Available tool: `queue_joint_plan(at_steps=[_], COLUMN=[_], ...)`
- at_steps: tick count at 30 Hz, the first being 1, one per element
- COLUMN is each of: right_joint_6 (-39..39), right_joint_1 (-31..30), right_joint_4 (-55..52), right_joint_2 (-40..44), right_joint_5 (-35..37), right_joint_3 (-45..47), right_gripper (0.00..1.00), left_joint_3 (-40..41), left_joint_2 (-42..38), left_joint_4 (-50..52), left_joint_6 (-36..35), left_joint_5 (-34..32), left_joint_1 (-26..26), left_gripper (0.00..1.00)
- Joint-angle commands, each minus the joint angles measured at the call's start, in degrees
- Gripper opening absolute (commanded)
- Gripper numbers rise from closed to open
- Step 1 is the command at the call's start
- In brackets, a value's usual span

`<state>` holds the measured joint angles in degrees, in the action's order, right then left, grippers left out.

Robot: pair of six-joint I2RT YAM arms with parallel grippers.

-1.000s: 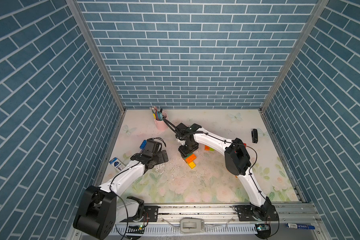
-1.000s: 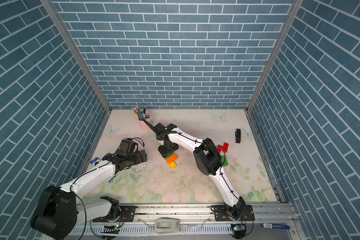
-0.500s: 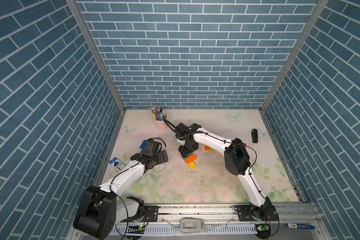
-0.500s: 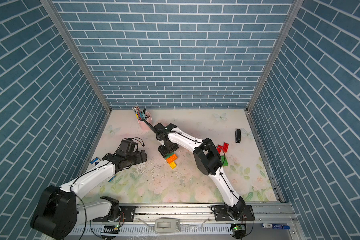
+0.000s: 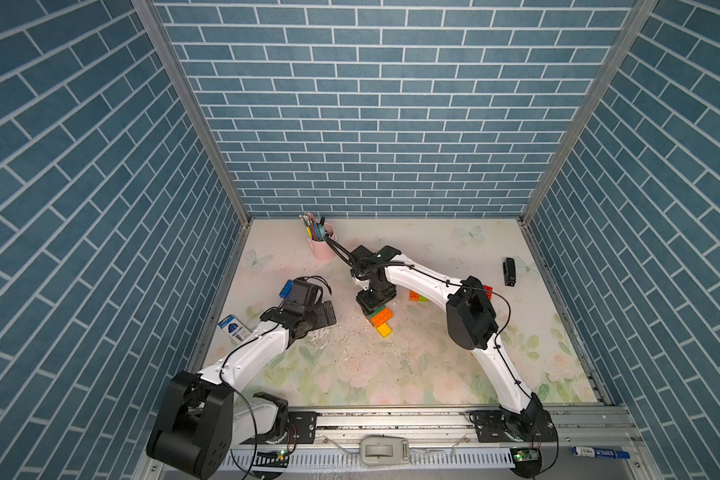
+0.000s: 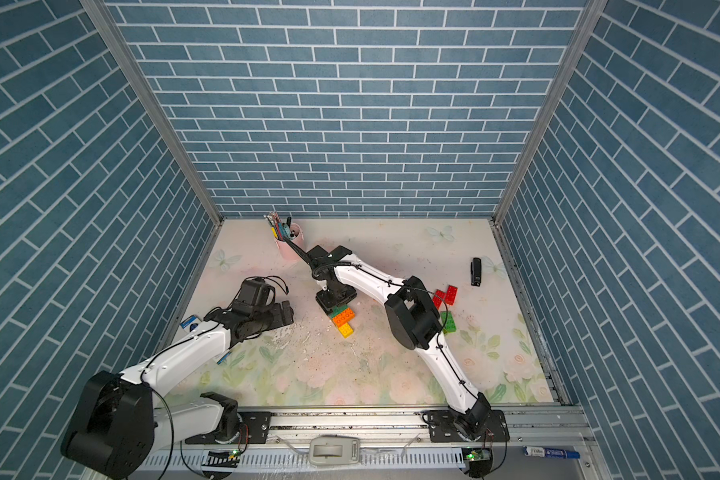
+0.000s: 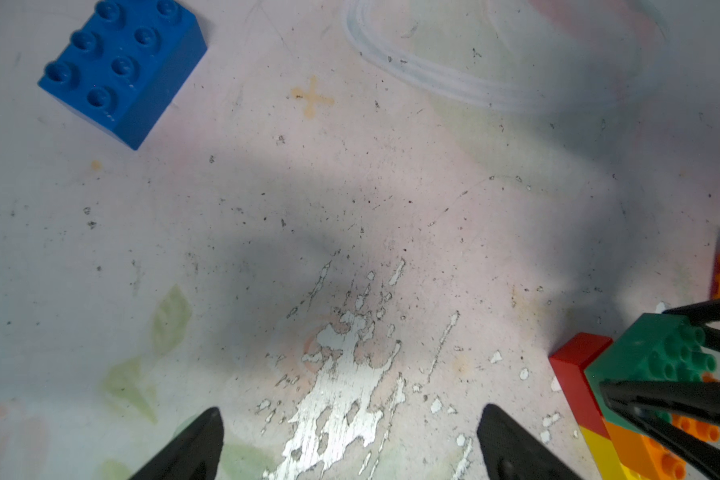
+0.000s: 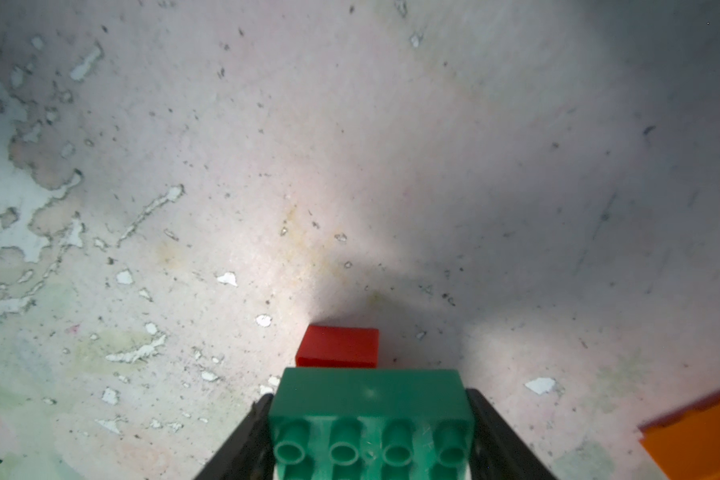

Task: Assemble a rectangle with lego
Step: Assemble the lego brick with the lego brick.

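In the right wrist view my right gripper [image 8: 368,397] is shut on a dark green lego brick [image 8: 371,390], one black finger on each short end. Under it a red brick [image 8: 337,347] pokes out. In both top views this gripper [image 5: 376,301] hangs over a small lego cluster mid-table, with an orange brick [image 5: 382,316] and a yellow brick [image 5: 384,330]. My left gripper [image 7: 352,411] is open over bare, scuffed table with nothing between its fingers. It [image 5: 327,311] is left of the cluster. A blue brick [image 7: 121,70] lies beyond it, near the left wall.
Loose red bricks [image 6: 445,296] and a lime brick [image 6: 447,322] lie right of the right arm's elbow. A pink pen cup [image 5: 323,245] stands at the back. A black object [image 5: 509,271] lies back right, and a blue-white pack [image 5: 233,327] at the left edge.
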<state>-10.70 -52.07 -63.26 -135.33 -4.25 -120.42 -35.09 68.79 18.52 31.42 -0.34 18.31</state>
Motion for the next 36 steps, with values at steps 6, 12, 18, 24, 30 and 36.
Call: queue_joint_plan(at_steps=[6, 12, 18, 24, 30, 36], right_joint_6=[0.23, 1.12, 1.29, 0.94, 0.42, -0.15], right_joint_1=[-0.31, -0.43, -0.48, -0.58, -0.72, -1.06], right_joint_4=[1.01, 3.12, 5.36, 6.58, 8.86, 10.97], right_joint_2=[-1.87, -1.29, -0.9, -0.86, -0.59, -1.29], right_joint_5=[1.35, 2.27, 2.74, 3.24, 4.62, 5.3], right_joint_3=[4.75, 8.03, 11.1, 13.0, 15.99, 18.63], right_gripper=[0.0, 0.0, 0.0, 0.0, 0.0, 0.0], left_joint_3=[0.92, 0.9, 0.64, 0.47, 0.11, -0.5], left_joint_2=[-0.53, -0.41, -0.29, -0.47, -0.67, -0.51], left_joint_4=[-0.24, -0.33, -0.31, 0.11, 0.55, 1.07], left_joint_6=[-0.92, -1.02, -1.03, -1.11, -1.14, -1.39], left_joint_5=[0.34, 0.37, 0.58, 0.45, 0.34, 0.42], left_joint_1=[-0.9, -0.9, -0.99, -0.99, -0.99, -0.99], left_gripper=[0.97, 0.97, 0.97, 0.97, 0.97, 0.96])
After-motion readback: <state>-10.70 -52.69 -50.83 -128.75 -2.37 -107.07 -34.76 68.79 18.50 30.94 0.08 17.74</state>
